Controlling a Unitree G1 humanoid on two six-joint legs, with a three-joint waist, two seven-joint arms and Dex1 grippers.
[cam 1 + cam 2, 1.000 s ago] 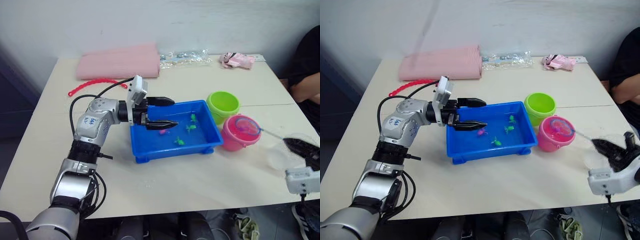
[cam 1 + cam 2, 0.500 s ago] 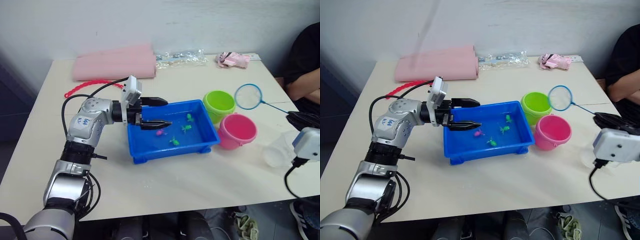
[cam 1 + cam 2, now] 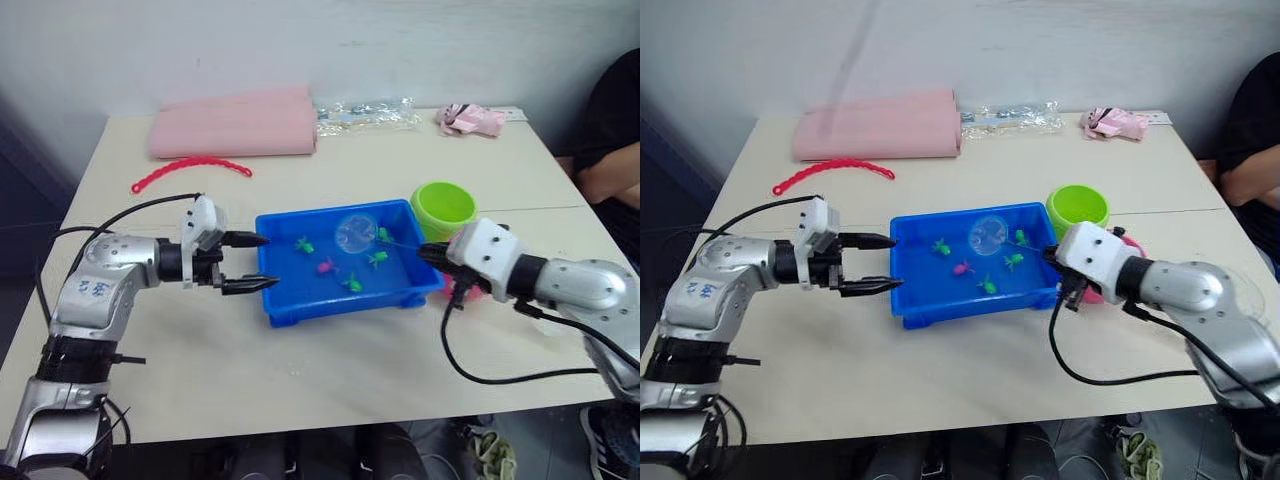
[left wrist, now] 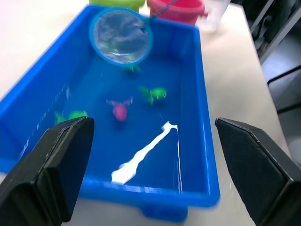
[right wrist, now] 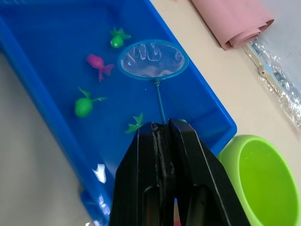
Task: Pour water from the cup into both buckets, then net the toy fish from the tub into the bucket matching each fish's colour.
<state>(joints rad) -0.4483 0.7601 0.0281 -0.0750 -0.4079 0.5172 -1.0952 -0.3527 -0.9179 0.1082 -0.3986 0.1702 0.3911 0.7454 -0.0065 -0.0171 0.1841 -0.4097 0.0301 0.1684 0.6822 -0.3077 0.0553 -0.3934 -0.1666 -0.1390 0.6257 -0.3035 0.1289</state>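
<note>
Right gripper clamped on net handle, hoop over tub; left gripper spread, beside tub

Table with tub, buckets

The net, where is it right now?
The net is over the far side of the blue tub, held by its handle in the right gripper, just left of the green bucket.
</note>
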